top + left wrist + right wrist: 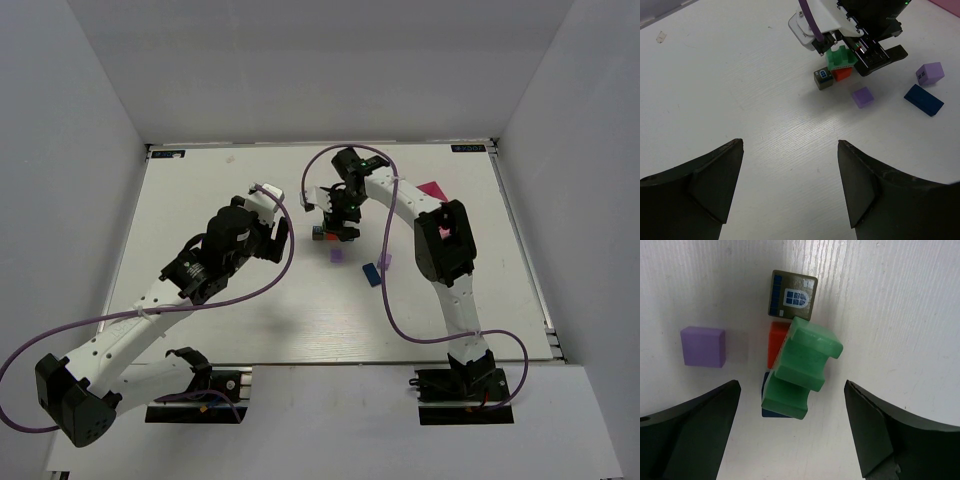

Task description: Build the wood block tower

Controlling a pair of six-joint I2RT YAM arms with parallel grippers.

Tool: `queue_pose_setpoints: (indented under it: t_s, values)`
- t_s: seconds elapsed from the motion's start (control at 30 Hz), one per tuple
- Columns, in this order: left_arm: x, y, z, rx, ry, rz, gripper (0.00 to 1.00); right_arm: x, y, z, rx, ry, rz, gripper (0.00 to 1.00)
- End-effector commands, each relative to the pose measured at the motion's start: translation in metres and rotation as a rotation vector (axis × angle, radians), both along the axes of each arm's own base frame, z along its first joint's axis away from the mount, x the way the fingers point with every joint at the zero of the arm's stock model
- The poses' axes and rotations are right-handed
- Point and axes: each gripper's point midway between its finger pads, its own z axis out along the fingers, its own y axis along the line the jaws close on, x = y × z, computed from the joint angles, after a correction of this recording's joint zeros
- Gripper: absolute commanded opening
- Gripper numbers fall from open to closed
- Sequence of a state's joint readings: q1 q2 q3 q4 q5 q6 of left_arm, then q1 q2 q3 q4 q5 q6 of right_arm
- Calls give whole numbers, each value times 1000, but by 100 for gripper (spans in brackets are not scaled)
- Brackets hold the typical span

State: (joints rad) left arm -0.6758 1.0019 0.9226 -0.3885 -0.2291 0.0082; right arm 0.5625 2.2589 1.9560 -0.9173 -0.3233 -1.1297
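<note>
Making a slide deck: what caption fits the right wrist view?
Open right gripper straddles the green block, atop a red block and a blue block.

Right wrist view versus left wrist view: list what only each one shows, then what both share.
Only the right wrist: a blue block under the green notched block. Only the left wrist: a navy block and a printed purple cube, apart from the stack. Both: the green notched block, the olive window block, the red-orange block and the plain purple block.
</note>
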Motion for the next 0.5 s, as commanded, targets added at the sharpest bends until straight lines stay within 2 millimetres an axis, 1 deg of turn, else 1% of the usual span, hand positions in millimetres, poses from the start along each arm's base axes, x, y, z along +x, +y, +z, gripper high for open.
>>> queue_pose_setpoints:
  t_s: [0.0, 0.17, 0.2, 0.37, 0.47]
  values:
    - [0, 7, 7, -11, -23, 22, 86, 3, 4, 16, 32, -39, -4, 90]
    - [0, 7, 7, -11, -23, 22, 86, 3, 6, 21, 48, -47, -4, 90]
    - [0, 7, 7, -11, -23, 22, 86, 4, 5, 26, 56, -57, -8, 90]
    - [0, 7, 7, -11, -23, 22, 86, 1, 5, 31, 74, -63, -6, 90]
    - [0, 7, 7, -11, -23, 22, 86, 2, 5, 30, 75, -65, -9, 87]
